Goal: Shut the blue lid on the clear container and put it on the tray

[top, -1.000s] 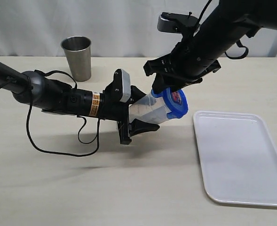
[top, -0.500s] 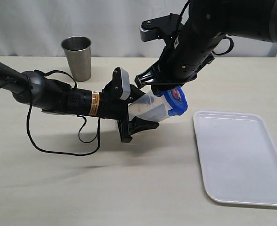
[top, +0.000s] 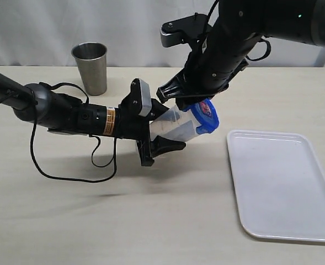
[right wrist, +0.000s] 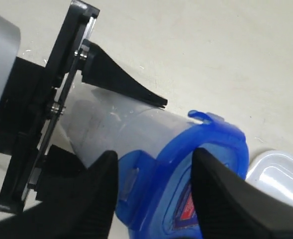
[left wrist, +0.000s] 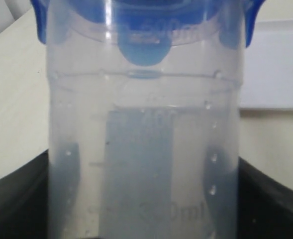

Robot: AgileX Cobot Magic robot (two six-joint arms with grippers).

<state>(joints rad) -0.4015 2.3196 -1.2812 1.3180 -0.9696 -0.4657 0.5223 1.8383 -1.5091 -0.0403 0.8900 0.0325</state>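
Observation:
The clear container [top: 170, 127] is held tilted above the table, its mouth toward the tray [top: 283, 185]. My left gripper [top: 172, 128] is shut on its lower body, with black fingers [right wrist: 121, 77] on both sides. Seen from the left wrist, the container [left wrist: 144, 149] fills the picture between the jaws [left wrist: 146, 199]. The blue lid [top: 205, 116] sits on the mouth, its red-and-blue sticker facing outward. My right gripper [top: 198, 102] hangs over it from above. Its jaws [right wrist: 158, 191] stand open astride the lid [right wrist: 206, 164], one finger by a side flap, the other over the top.
A steel cup [top: 90, 67] stands at the back left. The left arm's black cable [top: 74, 165] loops on the table under that arm. The white tray lies flat at the right, and a corner of it shows in the wrist views [left wrist: 273, 64] [right wrist: 280, 174].
The right arm has turned a little over the lid, and its fingers still straddle the lid's rim. The left arm and container have barely shifted.

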